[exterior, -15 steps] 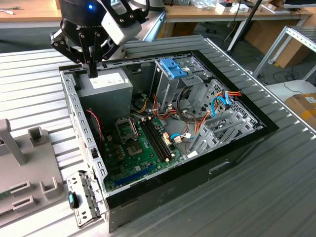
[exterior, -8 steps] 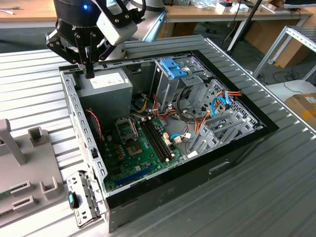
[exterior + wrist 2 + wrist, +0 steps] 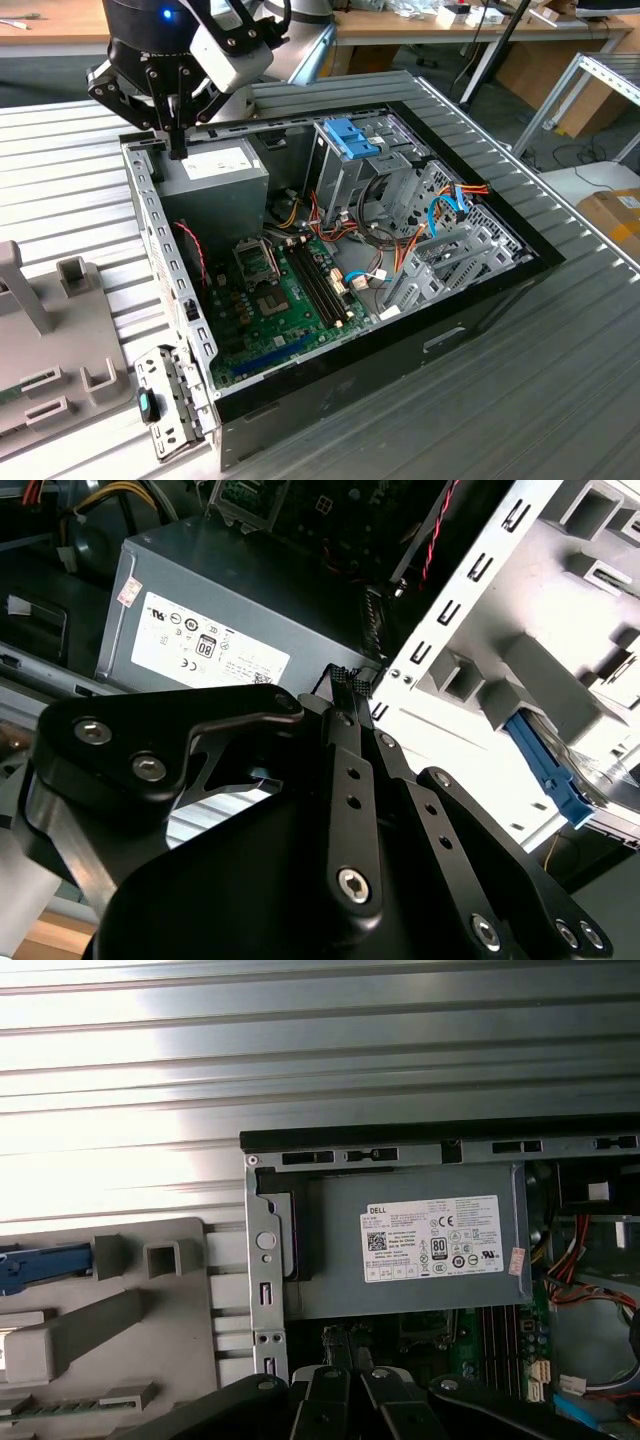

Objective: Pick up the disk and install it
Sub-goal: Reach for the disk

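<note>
While the disk (image 3: 38, 1260) lies on the grey fixture (image 3: 150, 1310) outside the open computer case (image 3: 450, 335), the gripper (image 3: 178, 150) is held above the case's corner, just over the power supply (image 3: 215, 175). Its fingers are seen pressed together, and nothing is pinched between them. Only the blue-bracketed edge of the disk is caught in both wrist views, with a strip of bright metal beside it in the second wrist view; how it is seated on the fixture cannot be told. The fixture rests on the ribbed bench (image 3: 520, 400) at the exterior view's left of the case. The pick is judged not yet begun, so the approach to the disk is the step in hand. For a grasp, the fingers would have to be spread, carried off the case to the fixture, and lined up across the bracketed edges.
</note>
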Controlling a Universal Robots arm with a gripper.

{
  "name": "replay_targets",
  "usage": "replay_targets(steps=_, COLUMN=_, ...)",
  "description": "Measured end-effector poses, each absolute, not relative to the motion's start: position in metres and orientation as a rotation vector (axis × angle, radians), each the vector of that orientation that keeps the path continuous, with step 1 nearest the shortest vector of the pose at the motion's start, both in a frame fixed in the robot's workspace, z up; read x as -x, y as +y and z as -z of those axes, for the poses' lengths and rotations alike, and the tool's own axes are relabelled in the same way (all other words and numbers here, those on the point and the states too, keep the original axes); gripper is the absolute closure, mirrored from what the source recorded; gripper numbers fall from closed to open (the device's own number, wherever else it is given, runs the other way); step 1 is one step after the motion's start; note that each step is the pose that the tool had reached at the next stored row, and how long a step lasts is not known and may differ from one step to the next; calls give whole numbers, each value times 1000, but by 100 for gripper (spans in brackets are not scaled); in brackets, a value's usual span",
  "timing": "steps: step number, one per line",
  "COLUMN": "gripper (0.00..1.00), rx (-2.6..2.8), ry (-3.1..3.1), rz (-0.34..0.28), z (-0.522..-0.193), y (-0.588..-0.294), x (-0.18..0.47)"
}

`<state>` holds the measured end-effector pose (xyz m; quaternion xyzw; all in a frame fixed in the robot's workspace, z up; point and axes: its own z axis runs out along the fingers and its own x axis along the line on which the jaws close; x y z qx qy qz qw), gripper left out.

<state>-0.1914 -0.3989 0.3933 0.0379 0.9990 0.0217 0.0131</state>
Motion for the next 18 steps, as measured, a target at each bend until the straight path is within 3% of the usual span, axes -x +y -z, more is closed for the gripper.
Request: replay_targets(steps=18, gripper=89, rx=-118, ry=3113, rz=-68, z=-393, y=-399, x=205)
